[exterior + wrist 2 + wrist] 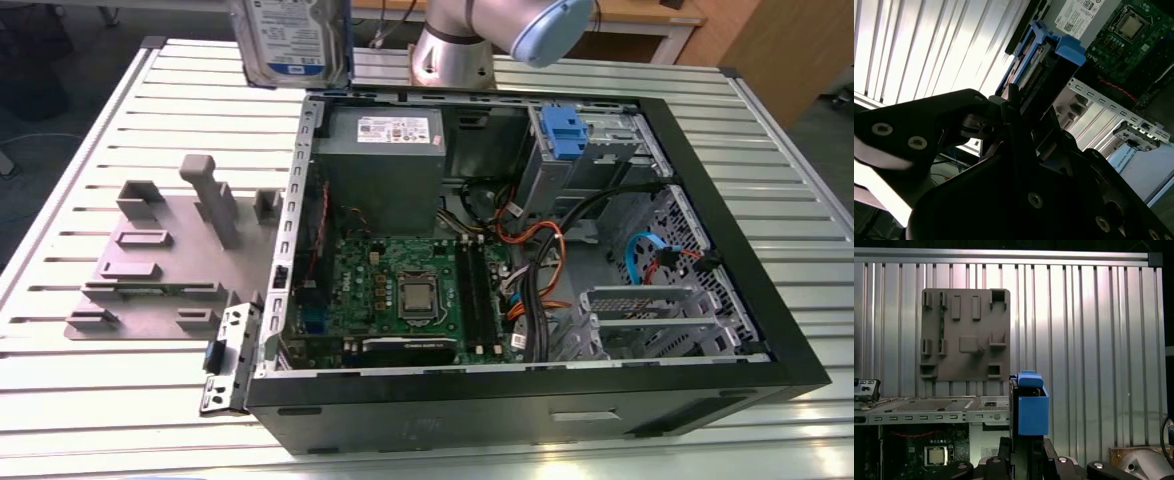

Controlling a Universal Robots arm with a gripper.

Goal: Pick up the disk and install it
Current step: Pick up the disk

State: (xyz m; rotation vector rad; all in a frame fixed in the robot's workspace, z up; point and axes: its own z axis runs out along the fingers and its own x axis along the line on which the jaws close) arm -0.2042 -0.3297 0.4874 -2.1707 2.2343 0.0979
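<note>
Slatted metal surface (120, 400) is carrying everything. Open computer case (534, 400) is lying on its side, taking up the middle and right of the surface in the exterior view. Inside it, the power supply (380, 160) is sitting at the far left and the green motherboard (400, 290) nearer.

Arm (494, 35) is rising from beyond the far edge of the case.

Grey slotted holder stand (147, 270) is sitting on the surface left of the case, apart from it.

The disk (291, 40) is hanging upright in the air above the far-left corner of the case, label facing the exterior camera, touching neither case nor surface. In the first wrist view the disk (1032, 410) is showing edge-on, with its blue bracket facing the camera.

Pincer (1026, 457) is gripping the disk, with a black finger pressing on each side of it.

Blue-handled drive carrier (561, 135) is sitting on the grey cage at the far right of the case.
</note>
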